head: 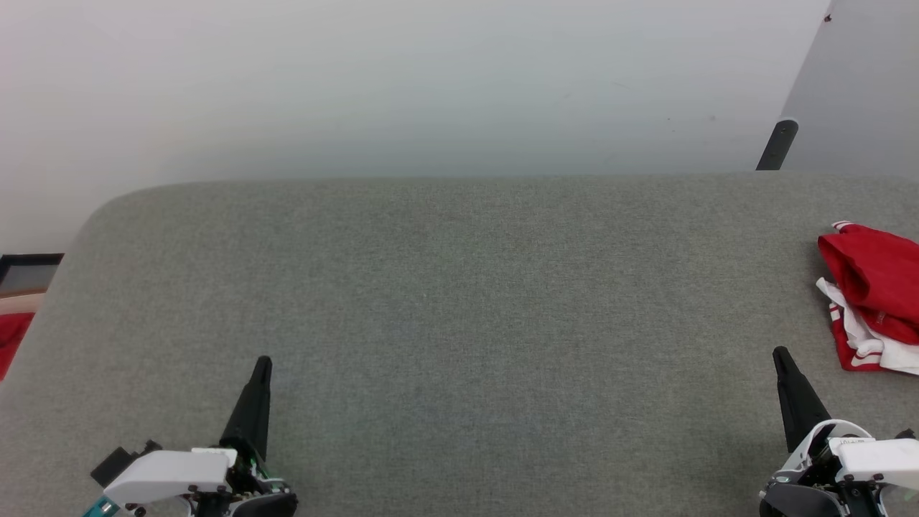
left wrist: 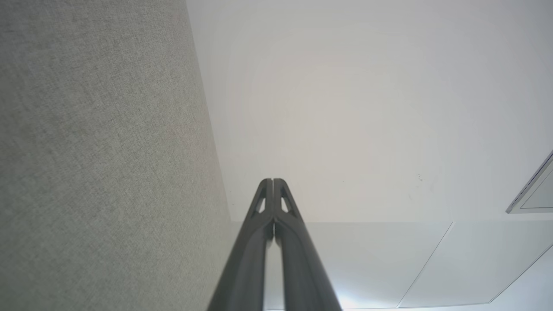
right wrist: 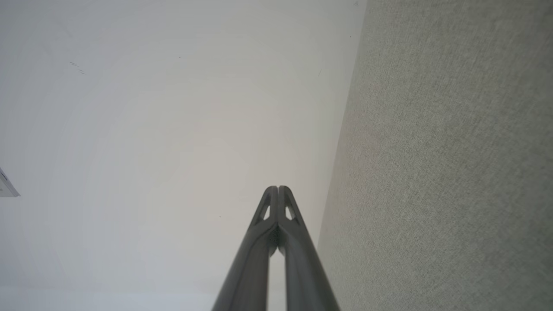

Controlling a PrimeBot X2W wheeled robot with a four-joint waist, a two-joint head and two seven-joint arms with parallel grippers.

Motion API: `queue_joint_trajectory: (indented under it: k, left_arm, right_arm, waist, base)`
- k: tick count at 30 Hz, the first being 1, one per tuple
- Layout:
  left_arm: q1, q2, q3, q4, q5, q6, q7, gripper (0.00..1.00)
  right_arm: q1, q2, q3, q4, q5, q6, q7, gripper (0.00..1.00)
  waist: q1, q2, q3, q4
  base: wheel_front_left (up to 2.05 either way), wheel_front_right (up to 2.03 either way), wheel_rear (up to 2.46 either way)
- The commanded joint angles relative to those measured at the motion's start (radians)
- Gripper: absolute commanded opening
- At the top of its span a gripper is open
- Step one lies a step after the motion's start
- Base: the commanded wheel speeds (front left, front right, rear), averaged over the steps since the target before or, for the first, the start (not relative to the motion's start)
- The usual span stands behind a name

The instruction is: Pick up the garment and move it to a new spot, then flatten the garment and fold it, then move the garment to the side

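The garment (head: pixel 877 294), red with white and striped parts, lies folded in a layered pile at the far right edge of the grey fabric surface (head: pixel 459 301), partly cut off by the frame. My right gripper (head: pixel 780 353) is shut and empty near the front right, a short way left of and nearer than the garment. My left gripper (head: pixel 263 361) is shut and empty at the front left, far from it. In the left wrist view the fingertips (left wrist: pixel 273 182) press together; the right wrist view shows the same for the right gripper (right wrist: pixel 278 189).
The grey surface ends at a rounded far edge against a pale wall (head: pixel 402 86). A dark post (head: pixel 777 144) stands behind the far right. Beyond the left edge lie a bit of red cloth (head: pixel 11 337) and a dark frame (head: pixel 29 271).
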Motion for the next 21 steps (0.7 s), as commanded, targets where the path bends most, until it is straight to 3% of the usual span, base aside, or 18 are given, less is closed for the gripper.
queue_joint_trajectory:
  k: [1,21]
  left_arm:
    - [-0.008,0.001,0.002,0.001,-0.003,0.0,0.002,0.0]
    - [-0.008,0.001,0.001,0.001,-0.003,0.0,0.002,0.0]
  right_arm:
    - [-0.004,0.002,0.0,0.0,0.004,0.0,0.002,0.0]
    - [-0.004,0.002,0.0,0.0,0.004,0.0,0.001,0.0]
  waist:
    - [0.0,-0.0001,0.0,0.0]
    - [0.0,-0.0001,0.0,0.0]
  base:
    - [0.0,0.0,0.0]
    - [0.0,0.0,0.0]
